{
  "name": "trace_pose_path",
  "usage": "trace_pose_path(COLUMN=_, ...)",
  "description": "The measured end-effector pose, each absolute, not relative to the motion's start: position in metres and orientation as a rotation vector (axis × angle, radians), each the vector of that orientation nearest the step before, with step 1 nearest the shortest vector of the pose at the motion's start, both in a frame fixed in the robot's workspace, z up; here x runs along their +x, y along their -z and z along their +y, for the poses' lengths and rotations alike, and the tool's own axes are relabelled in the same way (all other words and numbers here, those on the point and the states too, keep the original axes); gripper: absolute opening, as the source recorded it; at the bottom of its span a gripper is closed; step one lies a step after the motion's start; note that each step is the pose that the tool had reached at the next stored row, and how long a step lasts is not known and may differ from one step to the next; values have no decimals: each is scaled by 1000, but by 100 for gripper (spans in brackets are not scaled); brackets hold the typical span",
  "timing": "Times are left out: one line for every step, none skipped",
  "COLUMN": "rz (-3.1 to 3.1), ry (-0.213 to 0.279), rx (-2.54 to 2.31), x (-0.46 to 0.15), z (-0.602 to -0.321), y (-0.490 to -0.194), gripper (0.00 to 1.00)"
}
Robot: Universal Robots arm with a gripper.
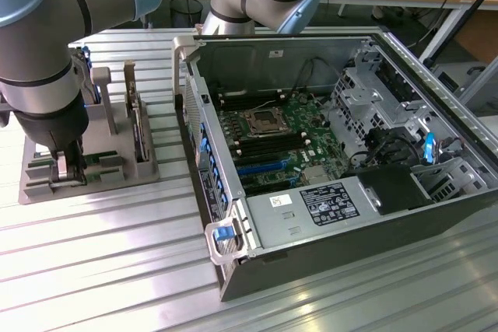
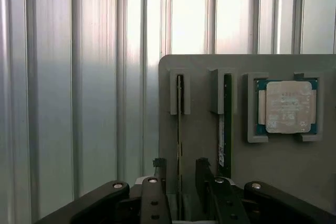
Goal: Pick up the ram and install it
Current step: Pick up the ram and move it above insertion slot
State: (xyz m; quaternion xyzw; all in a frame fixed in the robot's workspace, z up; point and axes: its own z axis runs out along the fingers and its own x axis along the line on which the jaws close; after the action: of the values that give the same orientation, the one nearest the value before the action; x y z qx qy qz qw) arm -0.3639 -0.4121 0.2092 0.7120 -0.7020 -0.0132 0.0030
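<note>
The ram (image 2: 179, 114) is a thin stick seen edge-on, standing upright in a slot of the grey holder (image 2: 199, 129). My gripper (image 2: 181, 167) is open, with one black finger on each side of the stick's near end, not pressing on it. In the exterior view the gripper (image 1: 66, 170) is lowered onto the holder (image 1: 117, 172) at that view's left. The open computer case (image 1: 342, 270) lies to the right, with its motherboard (image 1: 280, 134) and long black memory slots exposed.
A second green board with a white label (image 2: 226, 124) stands in the neighbouring slot. A processor chip (image 2: 286, 107) lies in a recess of the holder. The ribbed metal table (image 1: 117, 270) runs around holder and case. Drive cages and cables (image 1: 389, 114) fill the case's right.
</note>
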Motion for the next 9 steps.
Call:
trace_pose_path(rz=-2198, ry=34, rx=2230, x=-364, z=-412, y=-209, gripper=36)
trace_pose_path(rz=-2195, ry=29, rx=2228, x=-364, z=-412, y=-209, gripper=36)
trace_pose_path(rz=-2193, ry=26, rx=2228, x=-364, z=-412, y=-208, gripper=36)
trace_pose_path(rz=-2193, ry=26, rx=2228, x=-364, z=-411, y=-208, gripper=36)
trace_pose_path(rz=-2192, ry=25, rx=2228, x=-364, z=-409, y=-207, gripper=36)
trace_pose_path(rz=-2187, ry=17, rx=2224, x=-364, z=-408, y=-207, gripper=36)
trace_pose_path(rz=-2180, ry=2, rx=2218, x=-364, z=-407, y=-207, gripper=36)
trace_pose_path(rz=-2176, ry=-6, rx=2215, x=-364, z=-406, y=-207, gripper=36)
trace_pose_path(rz=-2174, ry=-9, rx=2214, x=-364, z=-406, y=-207, gripper=36)
